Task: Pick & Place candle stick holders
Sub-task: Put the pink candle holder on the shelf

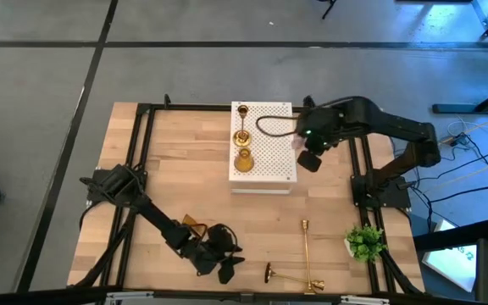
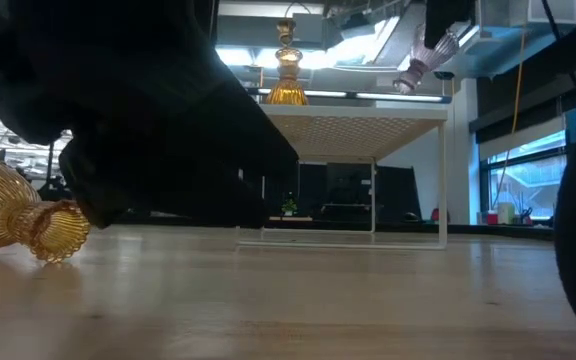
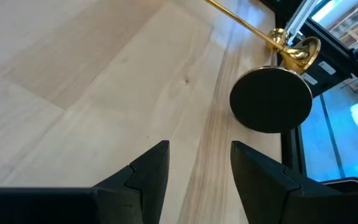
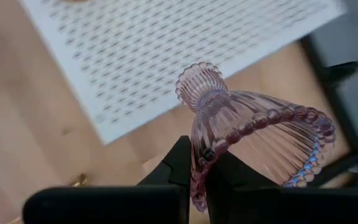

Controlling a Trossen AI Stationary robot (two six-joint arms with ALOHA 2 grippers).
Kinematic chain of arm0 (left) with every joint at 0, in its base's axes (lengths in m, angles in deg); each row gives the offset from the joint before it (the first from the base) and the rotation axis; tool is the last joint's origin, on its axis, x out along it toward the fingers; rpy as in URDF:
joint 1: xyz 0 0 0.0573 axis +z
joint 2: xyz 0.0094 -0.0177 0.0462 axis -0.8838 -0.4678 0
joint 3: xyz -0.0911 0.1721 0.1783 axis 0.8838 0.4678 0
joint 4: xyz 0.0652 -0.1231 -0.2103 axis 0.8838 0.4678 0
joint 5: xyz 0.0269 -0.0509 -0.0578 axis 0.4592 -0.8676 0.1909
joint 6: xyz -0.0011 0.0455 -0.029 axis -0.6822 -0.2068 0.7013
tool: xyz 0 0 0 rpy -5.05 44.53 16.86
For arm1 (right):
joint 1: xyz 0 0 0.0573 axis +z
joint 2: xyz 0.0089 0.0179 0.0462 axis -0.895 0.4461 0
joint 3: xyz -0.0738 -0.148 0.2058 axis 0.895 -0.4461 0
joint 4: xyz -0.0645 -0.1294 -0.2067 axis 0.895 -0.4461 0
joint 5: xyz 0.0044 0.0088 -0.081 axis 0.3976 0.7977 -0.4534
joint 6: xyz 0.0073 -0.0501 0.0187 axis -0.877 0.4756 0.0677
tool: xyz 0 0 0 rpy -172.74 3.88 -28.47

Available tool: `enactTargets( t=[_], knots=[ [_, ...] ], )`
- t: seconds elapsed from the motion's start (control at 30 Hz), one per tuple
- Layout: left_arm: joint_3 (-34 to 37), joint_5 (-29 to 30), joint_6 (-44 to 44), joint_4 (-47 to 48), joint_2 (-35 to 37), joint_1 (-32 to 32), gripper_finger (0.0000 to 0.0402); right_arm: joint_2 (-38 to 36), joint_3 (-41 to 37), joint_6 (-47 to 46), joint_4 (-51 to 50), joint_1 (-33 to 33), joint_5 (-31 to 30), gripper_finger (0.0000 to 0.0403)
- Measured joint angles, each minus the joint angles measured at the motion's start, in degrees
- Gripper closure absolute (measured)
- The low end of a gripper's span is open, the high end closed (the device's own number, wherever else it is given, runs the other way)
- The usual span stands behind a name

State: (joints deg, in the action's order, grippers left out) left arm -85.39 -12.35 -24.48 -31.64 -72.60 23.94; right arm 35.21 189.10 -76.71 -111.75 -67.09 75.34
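The wooden table (image 1: 185,169) is carrying a white box (image 1: 269,161) at 12 o'clock.

**Hazards**
- The right gripper (image 4: 199,155) is hovering over the box's 3 o'clock edge. Its fingers are closing tight on only the beaded rim of the pink holder (image 4: 253,130), which is hanging tilted. A thin-edge pinch on ribbed glass is likely to slip or pivot. A tilted release is likely to topple the piece off the box edge.
- The left gripper (image 3: 199,149) is sitting low at 6 o'clock, fingers apart and holding nothing. It is facing the dark round base of a lying brass holder (image 3: 270,99). A nudge is likely to roll that piece towards the table edge.
- The left arm is passing just beside the lying amber holder (image 2: 8,215) at 7 o'clock and could sweep it.

**Count**
- Table: one. Box: one. Arms: two.
- Plant (image 1: 365,241): one, at 4 o'clock.
- Brass holders: three, with two lying at 5 o'clock and one standing (image 1: 242,134) on the box.
- Glass holders: three. These are the pink one, the lying amber one, and one standing amber (image 1: 242,161) on the box.
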Motion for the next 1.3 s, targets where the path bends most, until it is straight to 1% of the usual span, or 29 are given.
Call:
enactTargets(
  t=[0.1,0.3,0.47,0.57,0.67,0.8,1.07,1.13,1.3],
  knots=[
    [0.0,0.3,-0.9,0.0,0.0,0.3,0.0236,2.0,0.0,0.4,0.0,1.9,1.8,0.0383],
    [0.0,4.1,-1.8,0.0,0.1,0.4,0.0236,7.7,0.0,3.5,0.0,6.5,0.6,0.0383],
    [-0.1,8.2,-1.7,0.0,0.1,-0.1,0.0236,11.0,0.0,5.0,0.0,9.4,-3.8,0.0383],
    [-0.1,10.4,-0.9,0.0,0.1,-0.5,0.0236,11.4,0.0,5.6,0.0,10.1,-5.1,0.0383],
    [-0.1,11.4,-0.2,0.0,0.1,-0.8,0.0236,11.4,0.0,6.7,0.0,10.5,-7.5,0.0383],
    [-0.1,11.9,0.2,0.0,0.1,-0.7,0.0236,11.1,0.0,7.6,0.0,10.5,-7.4,0.0383],
    [-0.1,12.3,0.3,0.0,0.1,-0.9,0.0236,11.1,0.1,9.8,-0.1,10.2,-3.5,0.0383],
    [-0.1,12.3,0.3,0.0,0.1,-0.9,0.0236,11.1,0.5,9.9,0.0,10.1,-2.6,0.0383],
    [-0.1,12.4,0.3,0.0,0.1,-0.8,0.0236,11.1,2.6,10.6,-0.1,10.2,-2.4,0.0383]
  ],
)
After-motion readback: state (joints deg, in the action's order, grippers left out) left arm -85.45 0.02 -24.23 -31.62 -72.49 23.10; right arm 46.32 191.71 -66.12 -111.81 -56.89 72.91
